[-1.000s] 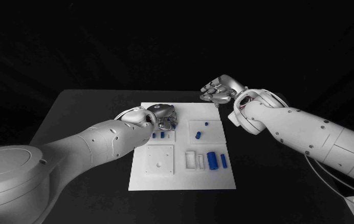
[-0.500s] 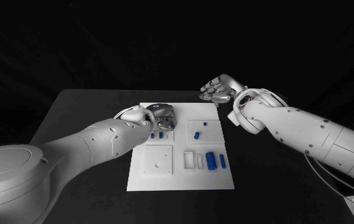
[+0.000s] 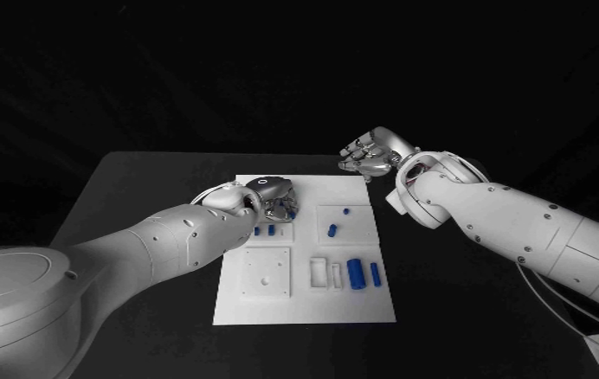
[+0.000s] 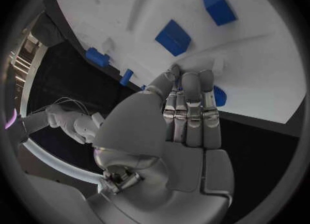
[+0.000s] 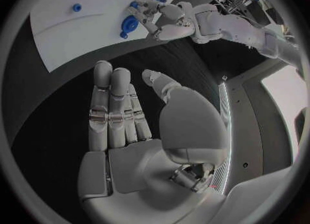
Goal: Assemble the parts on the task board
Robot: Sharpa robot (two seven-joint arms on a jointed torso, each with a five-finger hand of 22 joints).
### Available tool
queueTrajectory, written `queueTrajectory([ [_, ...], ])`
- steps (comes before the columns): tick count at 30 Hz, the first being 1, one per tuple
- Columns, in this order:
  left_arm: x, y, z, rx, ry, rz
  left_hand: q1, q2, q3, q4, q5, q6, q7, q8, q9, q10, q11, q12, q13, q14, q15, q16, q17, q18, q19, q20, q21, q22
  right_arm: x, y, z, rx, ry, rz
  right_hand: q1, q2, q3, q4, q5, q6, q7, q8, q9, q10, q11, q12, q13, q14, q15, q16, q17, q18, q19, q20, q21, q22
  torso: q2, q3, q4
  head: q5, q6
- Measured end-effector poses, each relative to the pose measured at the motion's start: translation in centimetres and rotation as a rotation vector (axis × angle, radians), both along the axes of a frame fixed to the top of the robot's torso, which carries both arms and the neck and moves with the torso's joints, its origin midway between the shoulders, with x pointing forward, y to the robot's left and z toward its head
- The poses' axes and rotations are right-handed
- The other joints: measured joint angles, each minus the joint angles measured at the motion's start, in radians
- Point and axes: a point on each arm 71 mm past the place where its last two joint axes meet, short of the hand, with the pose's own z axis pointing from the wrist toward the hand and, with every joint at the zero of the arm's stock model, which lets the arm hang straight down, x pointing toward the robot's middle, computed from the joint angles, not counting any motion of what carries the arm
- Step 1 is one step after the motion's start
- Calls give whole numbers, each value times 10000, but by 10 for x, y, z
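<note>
Blue parts in task board recesses.

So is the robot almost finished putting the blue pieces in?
Not yet. Several blue parts lie loose on the task board. The left hand works at the board's far end; whether it holds a piece is unclear. The right hand hovers open, holding nothing.

left hand covering part of task board, blue part half hidden behind fingers
</note>
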Motion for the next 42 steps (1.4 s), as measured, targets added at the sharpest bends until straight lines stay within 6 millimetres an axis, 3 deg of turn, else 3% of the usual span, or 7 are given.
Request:
queueTrajectory([
  [9, -5, 4, 3, -455, -8, 14, 0, 0, 0, 0, 0, -1, 1, 0, -1, 8, 8, 1, 1, 57, 55, 0, 10, -19, 0, -1, 53, -31, 0, -1, 0, -7, 3, -20, 0, 0, 0, 0, 0, 0, 0, 0, 0, 0, 0, 0, 0, 0, 0, 0, 1, -8, 0, 0, 0, -1, -21, -2, 19, -1, -2],
  [23, -8, 2, 42, -2028, -116, 12, -41, 39, 0, 0, -1, -3, 1, -36, 2, 5, 6, 1, 3, 71, 41, 0, 9, -76, 35, -36, 53, -31, 0, -5, 0, -21, 15, -75, 0, 0, -28, 28, 0, 0, 0, 0, 0, 1, 0, 0, 0, 0, -1, 43, -48, -16, 0, 0, -105, 77, -42, -29, 50, 105, 49],
  [30, -6, 21, 53, -2117, -49, 307, -41, 39, 0, 0, -1, -4, 0, -36, 2, 5, 6, 1, 3, 70, 41, -1, 8, -76, 35, -35, 53, -31, 0, -7, 0, -29, 25, -109, 0, 0, -28, 28, 0, 0, 0, 0, 0, 0, 0, 0, 0, 0, -1, 43, -48, -19, 0, 0, -105, 76, -53, -48, 69, 131, 38],
  [42, -4, 61, 51, -1733, 250, 1010, -42, 38, -27, -28, -1, -7, -3, -37, 0, -33, 44, 1, 2, 70, 41, -1, 7, -77, 35, -35, 53, -31, -1, -11, 0, -47, 34, -165, 0, 0, -28, 28, 0, 0, -1, 0, 0, 1, 0, 0, 1, 0, -2, 43, -48, -24, 0, 0, -105, 75, -37, -55, 68, 188, 30],
])
